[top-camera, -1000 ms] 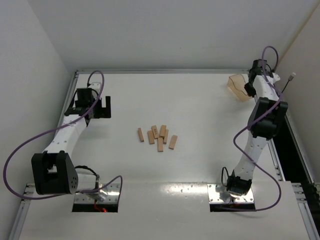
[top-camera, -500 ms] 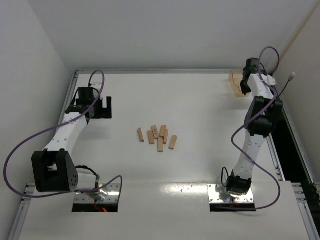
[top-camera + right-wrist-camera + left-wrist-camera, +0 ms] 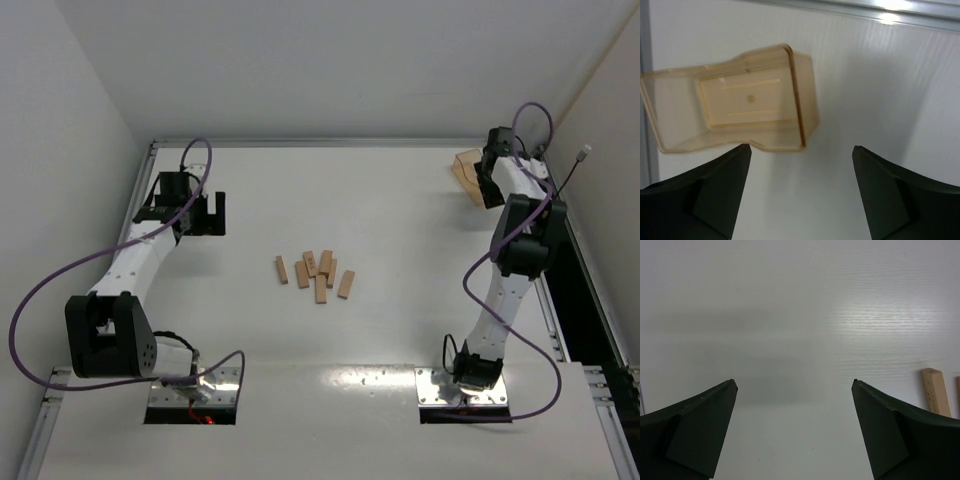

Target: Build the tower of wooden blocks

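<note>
Top view: wood blocks lie loose mid-frame, some touching, no tower yet. Left wrist: left hand apart, empty, one of them at lower right. Right wrist: right hand apart, empty, tray upper left. Likely risk: pinching in that huddle drags neighbours.

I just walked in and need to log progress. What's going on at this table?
Nothing is being held right now. The wood blocks lie in a loose cluster in the middle of the table, so building has not visibly started. The left gripper hovers over bare table at the far left, jaws open. The right gripper hangs above the empty plastic tray in the far right corner, jaws open too.
</note>
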You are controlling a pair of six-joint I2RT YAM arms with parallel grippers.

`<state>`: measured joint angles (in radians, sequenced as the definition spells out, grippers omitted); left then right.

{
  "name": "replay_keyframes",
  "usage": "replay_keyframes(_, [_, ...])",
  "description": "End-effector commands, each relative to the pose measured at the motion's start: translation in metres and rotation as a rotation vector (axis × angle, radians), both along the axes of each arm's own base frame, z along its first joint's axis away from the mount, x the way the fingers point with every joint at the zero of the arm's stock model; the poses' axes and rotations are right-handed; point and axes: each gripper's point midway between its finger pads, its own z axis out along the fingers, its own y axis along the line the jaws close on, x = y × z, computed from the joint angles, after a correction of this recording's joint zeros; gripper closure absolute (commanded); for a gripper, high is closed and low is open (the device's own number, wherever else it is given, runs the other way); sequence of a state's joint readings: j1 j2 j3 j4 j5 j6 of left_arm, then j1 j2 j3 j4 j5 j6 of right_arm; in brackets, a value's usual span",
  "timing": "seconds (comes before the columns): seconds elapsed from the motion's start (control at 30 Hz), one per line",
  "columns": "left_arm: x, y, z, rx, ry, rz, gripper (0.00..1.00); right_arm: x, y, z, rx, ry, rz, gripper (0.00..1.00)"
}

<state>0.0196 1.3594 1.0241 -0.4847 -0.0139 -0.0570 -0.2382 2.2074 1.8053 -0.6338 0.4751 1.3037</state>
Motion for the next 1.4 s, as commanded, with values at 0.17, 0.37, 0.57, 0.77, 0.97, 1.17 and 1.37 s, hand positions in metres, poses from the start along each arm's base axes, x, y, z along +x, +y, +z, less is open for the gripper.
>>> replay_keyframes(0.17, [-0.005, -0.01, 0.004, -0.001, -0.019, -0.026, 0.0, -0.029, 0.068, 0.079, -0.198, -0.286, 0.366, 0.02])
replay_keyframes(0.37, [-0.012, -0.02, -0.003, -0.01, -0.013, -0.056, 0.0, -0.067, 0.114, 0.106, -0.371, -0.278, 0.75, 0.0])
replay_keyframes(0.57, [-0.01, -0.03, 0.0, 0.021, -0.034, -0.067, 0.0, -0.11, 0.211, 0.081, -0.359, -0.08, 1.617, 0.0])
replay_keyframes(0.77, [-0.012, -0.049, 0.011, 0.075, -0.086, -0.097, 0.0, -0.17, 0.236, 0.058, -0.268, 0.078, 1.861, 0.31])
replay_keyframes(0.97, [-0.043, -0.106, -0.005, 0.003, -0.016, -0.26, 0.0, -0.204, 0.255, 0.05, -0.219, 0.152, 1.9, 0.32])
replay_keyframes(1.17, [-0.058, -0.137, -0.036, -0.044, 0.118, -0.292, 0.03, -0.193, 0.252, 0.061, -0.274, 0.133, 1.867, 0.32])
replay_keyframes(1.37, [-0.055, -0.179, -0.042, -0.08, 0.191, -0.315, 0.28, -0.188, 0.246, 0.065, -0.303, 0.126, 1.832, 0.32])
